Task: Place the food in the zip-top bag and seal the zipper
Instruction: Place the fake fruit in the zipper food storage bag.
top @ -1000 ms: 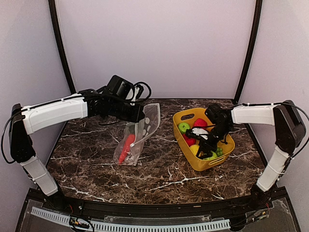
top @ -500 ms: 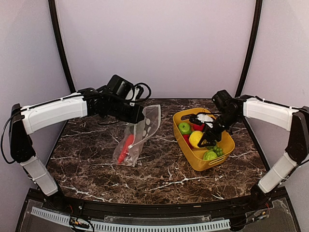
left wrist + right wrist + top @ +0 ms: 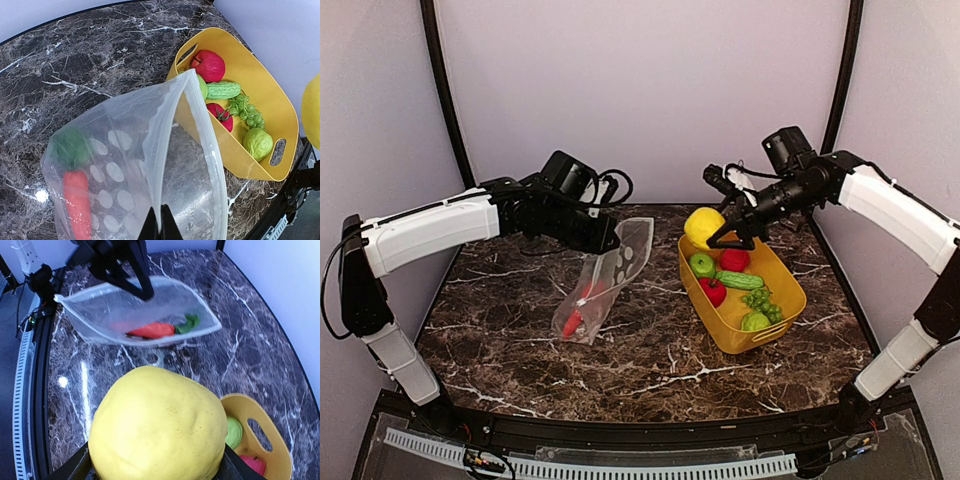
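Note:
The clear dotted zip-top bag (image 3: 605, 280) hangs open at mid-table with a red carrot-like piece (image 3: 75, 197) inside. My left gripper (image 3: 612, 238) is shut on the bag's upper rim by the whitish zipper strip (image 3: 162, 150) and holds the mouth up. My right gripper (image 3: 718, 232) is shut on the yellow lemon (image 3: 703, 226) and holds it in the air above the far left corner of the yellow basket (image 3: 790, 300). The lemon fills the right wrist view (image 3: 157, 427), with the open bag (image 3: 135, 310) beyond it. The remaining food lies in the basket: red pieces (image 3: 734, 258), green apple (image 3: 701, 264), cucumber (image 3: 739, 280), grapes (image 3: 760, 301).
The yellow basket stands at the right of the marble table (image 3: 650, 350), close beside the bag. A white slotted strip and cables (image 3: 605, 190) lie along the front edge of the table. Dark frame posts stand at both back corners.
My right gripper closed on the lemon in the basket and lifted it up and back-left, out of the basket toward the bag. My left gripper kept holding the bag rim.

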You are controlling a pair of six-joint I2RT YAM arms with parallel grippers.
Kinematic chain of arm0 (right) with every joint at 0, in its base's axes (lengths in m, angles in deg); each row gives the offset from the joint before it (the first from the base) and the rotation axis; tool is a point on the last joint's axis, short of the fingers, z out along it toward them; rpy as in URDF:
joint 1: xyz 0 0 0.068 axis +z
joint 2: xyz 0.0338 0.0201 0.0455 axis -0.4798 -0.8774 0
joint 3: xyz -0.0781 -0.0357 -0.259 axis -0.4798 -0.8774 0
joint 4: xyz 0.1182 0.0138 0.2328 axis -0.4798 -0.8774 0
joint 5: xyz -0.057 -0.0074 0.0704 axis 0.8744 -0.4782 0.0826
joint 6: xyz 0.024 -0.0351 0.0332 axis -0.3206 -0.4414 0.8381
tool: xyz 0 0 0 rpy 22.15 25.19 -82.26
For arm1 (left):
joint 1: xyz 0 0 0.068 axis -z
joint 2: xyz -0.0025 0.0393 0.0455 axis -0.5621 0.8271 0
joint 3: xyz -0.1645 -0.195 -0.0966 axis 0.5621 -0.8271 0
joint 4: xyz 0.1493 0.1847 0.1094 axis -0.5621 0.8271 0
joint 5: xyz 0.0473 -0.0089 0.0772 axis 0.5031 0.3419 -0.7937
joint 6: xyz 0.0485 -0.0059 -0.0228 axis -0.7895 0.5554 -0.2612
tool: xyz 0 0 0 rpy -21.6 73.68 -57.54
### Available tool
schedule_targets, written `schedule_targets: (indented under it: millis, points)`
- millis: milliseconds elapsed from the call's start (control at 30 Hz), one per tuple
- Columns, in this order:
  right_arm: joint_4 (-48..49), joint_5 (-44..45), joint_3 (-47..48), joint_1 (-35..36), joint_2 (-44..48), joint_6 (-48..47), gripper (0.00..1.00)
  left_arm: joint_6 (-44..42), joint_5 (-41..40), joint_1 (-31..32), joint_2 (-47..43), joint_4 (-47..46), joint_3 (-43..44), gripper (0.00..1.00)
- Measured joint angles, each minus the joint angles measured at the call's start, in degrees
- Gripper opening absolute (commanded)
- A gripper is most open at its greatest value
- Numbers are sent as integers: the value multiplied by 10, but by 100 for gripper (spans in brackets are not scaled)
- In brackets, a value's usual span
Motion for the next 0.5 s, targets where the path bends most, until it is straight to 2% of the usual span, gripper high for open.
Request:
schedule_targets:
  millis: [200,500]
  points:
    - [45,-41,52,53,-17,43,48,16,12,0,1,1,15,1]
    - [135,-92,117,75,-105,138,48,32,23,0,1,-6,19,1]
